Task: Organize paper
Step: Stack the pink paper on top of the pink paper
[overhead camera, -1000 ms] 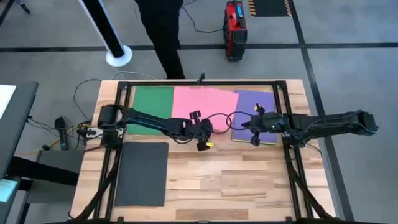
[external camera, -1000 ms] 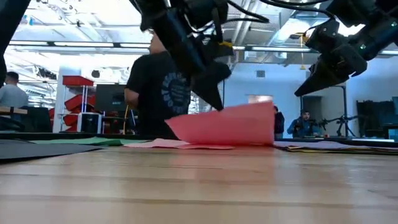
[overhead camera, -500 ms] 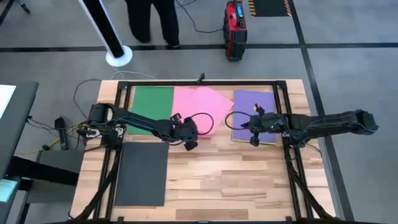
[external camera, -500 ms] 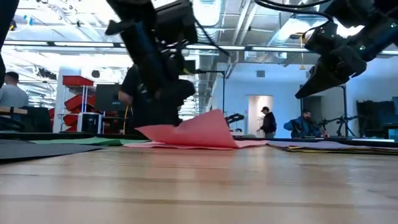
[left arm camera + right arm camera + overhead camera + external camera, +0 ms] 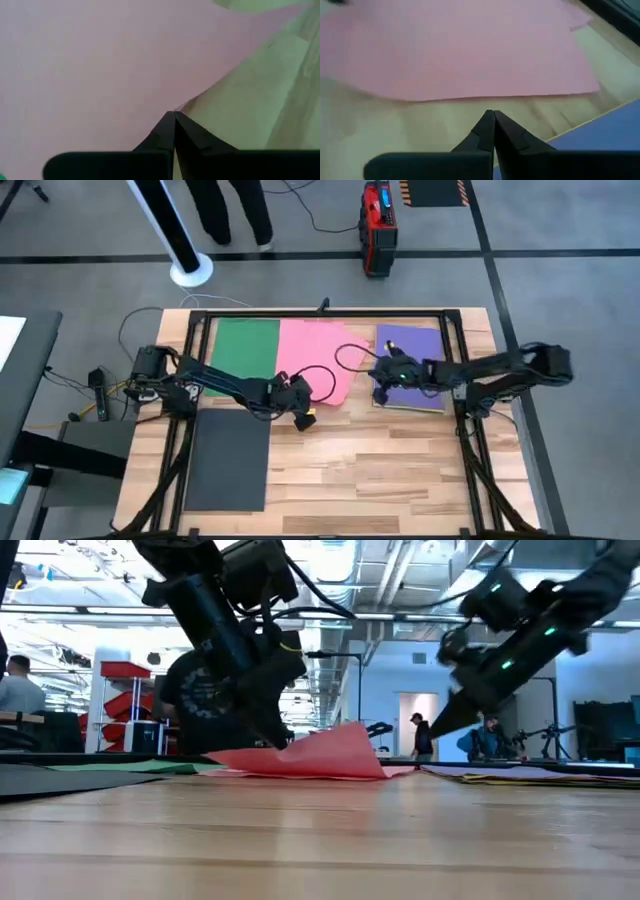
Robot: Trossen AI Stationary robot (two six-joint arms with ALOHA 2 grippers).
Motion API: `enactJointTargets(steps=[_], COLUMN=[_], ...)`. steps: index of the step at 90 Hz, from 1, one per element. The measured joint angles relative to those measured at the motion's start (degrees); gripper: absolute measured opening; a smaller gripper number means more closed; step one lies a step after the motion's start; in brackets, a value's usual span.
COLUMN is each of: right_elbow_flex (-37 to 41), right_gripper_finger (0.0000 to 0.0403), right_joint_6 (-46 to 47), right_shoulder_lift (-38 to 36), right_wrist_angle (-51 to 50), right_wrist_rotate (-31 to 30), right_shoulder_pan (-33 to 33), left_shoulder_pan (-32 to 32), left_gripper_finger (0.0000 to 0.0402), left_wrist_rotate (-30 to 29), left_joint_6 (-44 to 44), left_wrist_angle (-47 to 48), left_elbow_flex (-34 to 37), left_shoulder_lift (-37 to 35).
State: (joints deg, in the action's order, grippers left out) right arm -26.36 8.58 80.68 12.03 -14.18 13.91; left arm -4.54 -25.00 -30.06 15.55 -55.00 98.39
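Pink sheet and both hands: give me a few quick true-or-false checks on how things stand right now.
1. The pink sheet lies between the green sheet and the purple sheet. True.
2. The left hand is shut at the pink sheet's near edge. True.
3. The pink sheet lies fully flat. False: the low view shows one part raised.
4. The dark grey sheet sits at the table's right. False: it lies at the left front.
5. The right hand is wide open. False: its fingers are together.
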Motion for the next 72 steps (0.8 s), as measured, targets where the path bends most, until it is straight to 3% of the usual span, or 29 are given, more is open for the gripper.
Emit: enactJointTargets(steps=[34,72], right_elbow_flex=[-9.23,-14.08], right_gripper_finger=[0.0,0.0], right_joint_6=[-1.07,-1.36], right_shoulder_lift=[18.81,21.75], right_wrist_angle=[4.13,3.66], right_wrist_rotate=[0.51,1.49], right_shoulder_pan=[4.71,6.49], left_shoulder_pan=[0.0,0.0], left_gripper_finger=[0.0,0.0], left_wrist_rotate=[-0.56,3.22], left_joint_6=[3.02,9.06], left_wrist_angle=[-1.79,-1.91], left_elbow_flex=[-0.04,-0.07], left_shoulder_lift=[0.0,0.02])
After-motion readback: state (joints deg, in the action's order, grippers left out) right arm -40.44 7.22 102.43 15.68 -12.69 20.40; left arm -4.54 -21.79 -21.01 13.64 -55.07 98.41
